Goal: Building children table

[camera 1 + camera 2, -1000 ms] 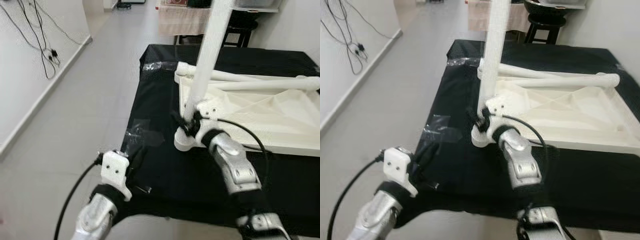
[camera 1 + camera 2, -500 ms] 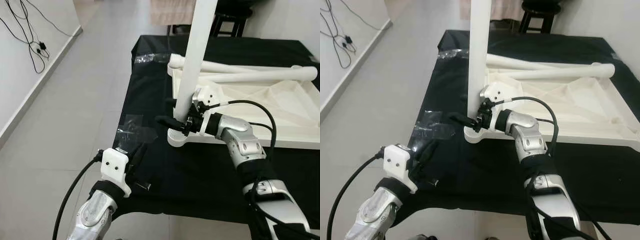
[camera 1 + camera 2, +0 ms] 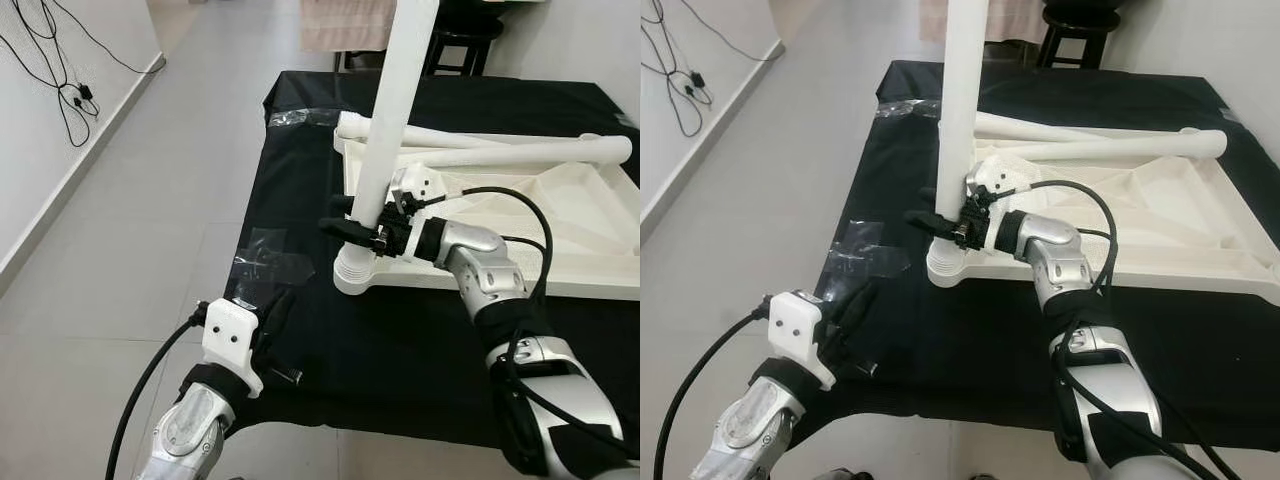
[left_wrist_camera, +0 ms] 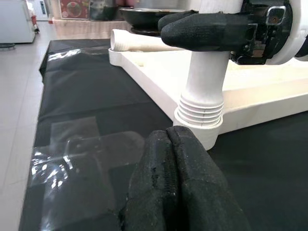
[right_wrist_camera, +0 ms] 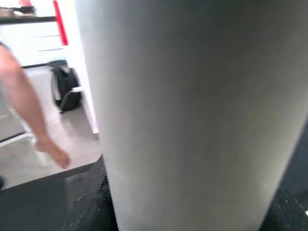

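A white table top [image 3: 520,215] lies upside down on a table under a black cloth [image 3: 300,190]. One white table leg [image 3: 395,110] stands upright in the near left corner socket [image 3: 352,275]. My right gripper [image 3: 365,232] is shut on this leg just above the threaded base, and one black finger [image 4: 207,29] wraps across its front. The leg [image 5: 183,106] looms close in the right wrist view. Two loose legs [image 3: 520,152] lie across the far side of the table top. My left gripper [image 3: 275,315] hovers shut and empty over the cloth's front left corner, pointing at the socket [image 4: 199,115].
A patch of clear tape [image 3: 268,265] shines on the cloth between my left gripper and the socket. Grey tiled floor lies to the left, with cables [image 3: 70,90] on the white wall. A black stool [image 3: 1075,25] stands beyond the table. A person's bare leg hangs behind the table leg.
The head camera has tipped down slightly. My right gripper has swung around the leg's base and risen slightly along it. The left gripper has stayed in place.
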`<state>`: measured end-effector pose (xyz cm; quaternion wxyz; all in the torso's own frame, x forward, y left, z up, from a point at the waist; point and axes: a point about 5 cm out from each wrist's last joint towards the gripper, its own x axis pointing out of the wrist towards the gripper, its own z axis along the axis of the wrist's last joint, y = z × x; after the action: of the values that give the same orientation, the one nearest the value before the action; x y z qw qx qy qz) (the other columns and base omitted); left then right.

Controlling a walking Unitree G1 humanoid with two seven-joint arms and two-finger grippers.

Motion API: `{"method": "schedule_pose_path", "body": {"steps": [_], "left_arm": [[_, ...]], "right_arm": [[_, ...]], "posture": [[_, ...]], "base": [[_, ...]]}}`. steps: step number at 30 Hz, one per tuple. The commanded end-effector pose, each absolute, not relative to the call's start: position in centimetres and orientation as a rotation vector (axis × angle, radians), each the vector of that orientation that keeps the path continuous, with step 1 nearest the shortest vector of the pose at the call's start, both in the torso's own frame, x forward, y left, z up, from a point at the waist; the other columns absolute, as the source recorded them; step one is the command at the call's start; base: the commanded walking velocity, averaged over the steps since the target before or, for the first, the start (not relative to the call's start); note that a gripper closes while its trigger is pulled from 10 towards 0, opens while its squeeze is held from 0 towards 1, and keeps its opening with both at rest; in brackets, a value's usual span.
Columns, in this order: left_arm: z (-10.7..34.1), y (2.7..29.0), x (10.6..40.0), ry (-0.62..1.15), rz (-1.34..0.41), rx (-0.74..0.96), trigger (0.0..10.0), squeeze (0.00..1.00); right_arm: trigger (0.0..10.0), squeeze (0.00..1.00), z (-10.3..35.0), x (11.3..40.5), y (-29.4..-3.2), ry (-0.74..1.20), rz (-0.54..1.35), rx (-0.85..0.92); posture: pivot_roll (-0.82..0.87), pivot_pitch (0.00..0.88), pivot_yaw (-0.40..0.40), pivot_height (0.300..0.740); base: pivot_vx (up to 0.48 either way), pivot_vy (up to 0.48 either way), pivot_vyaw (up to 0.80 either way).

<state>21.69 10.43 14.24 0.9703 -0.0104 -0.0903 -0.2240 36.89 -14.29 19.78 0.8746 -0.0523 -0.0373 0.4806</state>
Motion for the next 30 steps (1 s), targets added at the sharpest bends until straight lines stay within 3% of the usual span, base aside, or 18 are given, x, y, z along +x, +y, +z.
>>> {"method": "schedule_pose_path", "body": {"steps": [1, 3, 4, 6, 7, 10, 15, 16, 18, 19, 20, 25, 26, 27, 28, 30], "left_arm": [[13.9, 10.5, 21.5, -0.171, -0.448, -0.023, 10.0, 0.00], [13.9, 10.5, 21.5, -0.171, -0.448, -0.023, 10.0, 0.00], [13.8, 10.5, 21.4, -0.171, -0.447, -0.023, 10.0, 0.00], [13.8, 10.6, 21.5, -0.170, -0.445, -0.021, 10.0, 0.00], [13.8, 10.6, 21.5, -0.169, -0.445, -0.019, 10.0, 0.00], [13.7, 10.6, 21.7, -0.166, -0.447, -0.021, 10.0, 0.00], [13.9, 10.6, 21.9, -0.174, -0.440, -0.025, 10.0, 0.00], [13.9, 10.6, 22.0, -0.176, -0.434, -0.024, 10.0, 0.00], [13.9, 10.6, 22.0, -0.178, -0.430, -0.023, 10.0, 0.00], [14.0, 10.6, 22.0, -0.178, -0.429, -0.024, 10.0, 0.00], [14.0, 10.5, 22.1, -0.178, -0.433, -0.028, 10.0, 0.00], [14.1, 10.5, 22.2, -0.177, -0.442, -0.038, 10.0, 0.00], [14.1, 10.5, 22.2, -0.177, -0.443, -0.040, 10.0, 0.00], [14.1, 10.5, 22.2, -0.177, -0.443, -0.040, 10.0, 0.00], [14.1, 10.5, 22.2, -0.177, -0.444, -0.042, 10.0, 0.00], [14.1, 10.5, 22.2, -0.177, -0.447, -0.044, 10.0, 0.00]], "right_arm": [[0.0, 0.00, 17.4, 36.9, -15.7, 0.021, 0.755, -0.149], [0.0, 0.00, 17.4, 36.9, -15.7, 0.021, 0.755, -0.149], [0.0, 0.00, 16.0, 36.6, -15.7, 0.043, 0.516, -0.100], [0.0, 0.00, 14.2, 35.0, -14.3, 0.077, 0.416, -0.068], [0.0, 0.00, 13.6, 33.7, -12.7, 0.073, 0.410, -0.074], [0.0, 0.00, 13.6, 33.0, -11.1, 0.054, 0.474, -0.091], [0.0, 0.00, 13.7, 34.0, -11.1, 0.059, 0.441, -0.094], [7.3, 0.00, 13.7, 33.9, -11.1, 0.061, 0.429, -0.097], [7.3, 0.00, 13.8, 33.9, -11.1, 0.063, 0.421, -0.099], [10.0, 0.00, 14.0, 33.9, -11.1, 0.058, 0.448, -0.070], [10.0, 1.00, 14.5, 33.8, -11.0, 0.043, 0.468, -0.055], [10.0, 1.00, 16.2, 34.1, -10.8, -0.011, 0.572, -0.035], [10.0, 0.85, 16.7, 34.4, -11.0, -0.027, 0.645, -0.026], [10.0, 0.85, 16.7, 34.4, -11.0, -0.027, 0.645, -0.026], [10.0, 0.00, 17.1, 34.5, -11.2, -0.037, 0.727, -0.017], [10.0, 0.00, 17.3, 34.6, -11.5, -0.028, 0.834, -0.015]], "posture": [[0.04, 0.134, -0.043, 0.740], [0.04, 0.134, -0.043, 0.740], [0.03, 0.137, -0.040, 0.740], [0.03, 0.134, -0.028, 0.740], [0.02, 0.127, -0.020, 0.740], [0.02, 0.120, -0.022, 0.740], [0.02, 0.119, -0.034, 0.740], [0.02, 0.122, -0.034, 0.740], [0.02, 0.122, -0.034, 0.740], [0.02, 0.122, -0.034, 0.740], [0.02, 0.125, -0.036, 0.740], [0.02, 0.128, -0.032, 0.740], [0.02, 0.128, -0.032, 0.740], [0.02, 0.128, -0.032, 0.740], [0.03, 0.132, -0.021, 0.740], [0.03, 0.134, -0.022, 0.740]], "base": [[0.000, 0.000, 0.00], [0.000, 0.000, 0.00], [0.000, 0.000, 0.00], [0.000, 0.000, 0.00], [0.000, 0.000, 0.00], [0.000, 0.000, 0.00], [0.000, 0.000, 0.00], [0.000, 0.000, 0.00], [0.000, 0.000, 0.00], [0.000, 0.000, 0.00], [0.000, 0.000, 0.00], [0.000, 0.000, 0.00], [0.000, 0.000, 0.00], [0.000, 0.000, 0.00], [0.000, 0.000, 0.00], [0.000, 0.000, 0.00]]}}
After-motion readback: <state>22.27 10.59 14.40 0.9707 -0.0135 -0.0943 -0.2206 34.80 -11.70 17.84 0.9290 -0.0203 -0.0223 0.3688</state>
